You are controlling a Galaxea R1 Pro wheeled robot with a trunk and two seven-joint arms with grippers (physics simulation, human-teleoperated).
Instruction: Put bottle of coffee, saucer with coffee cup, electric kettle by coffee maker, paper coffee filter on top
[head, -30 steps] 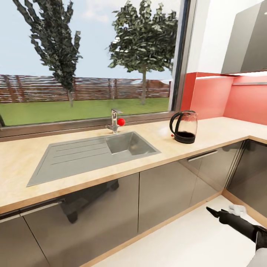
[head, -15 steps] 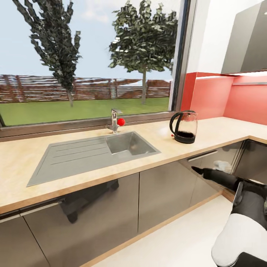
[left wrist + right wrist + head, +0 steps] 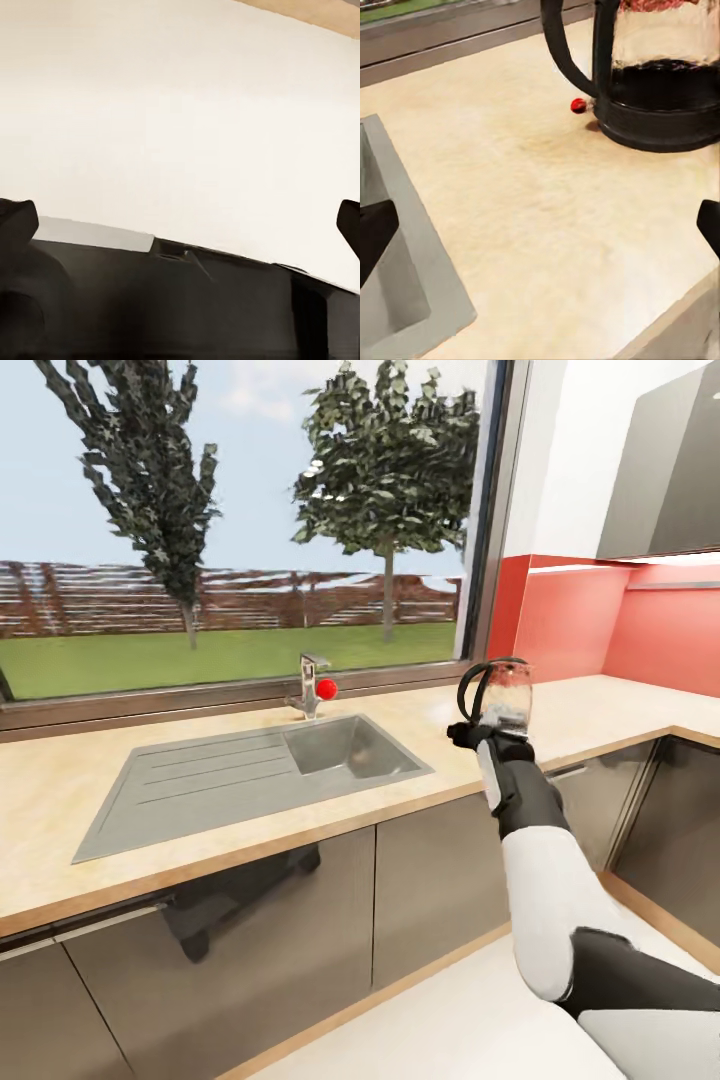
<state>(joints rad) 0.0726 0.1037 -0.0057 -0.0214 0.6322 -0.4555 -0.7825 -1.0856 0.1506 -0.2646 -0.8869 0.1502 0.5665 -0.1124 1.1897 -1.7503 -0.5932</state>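
Observation:
The electric kettle [image 3: 507, 695], clear glass with a black handle and base, stands on the kitchen countertop [image 3: 60, 800] to the right of the sink. My right gripper [image 3: 463, 733] is raised in front of the kettle's base, just left of it, and hides part of the base. In the right wrist view the kettle [image 3: 660, 67] lies a little ahead of the right gripper [image 3: 540, 232], whose fingers are spread wide with nothing between them. The left gripper [image 3: 180, 225] is open over pale floor. The coffee maker, bottle of coffee, kitchen shelf, paper coffee filter, saucer and coffee cup are out of view.
An inset steel sink [image 3: 345, 750] with a drainer and a faucet [image 3: 310, 685] sits mid-counter under a large window. The worktop turns a corner at the right below a red backsplash and a grey wall cabinet [image 3: 665, 470]. Grey cabinet fronts [image 3: 440, 870] run beneath.
The right arm has swung up from near the floor at lower right to the countertop, ending in front of the kettle. The kettle has not moved.

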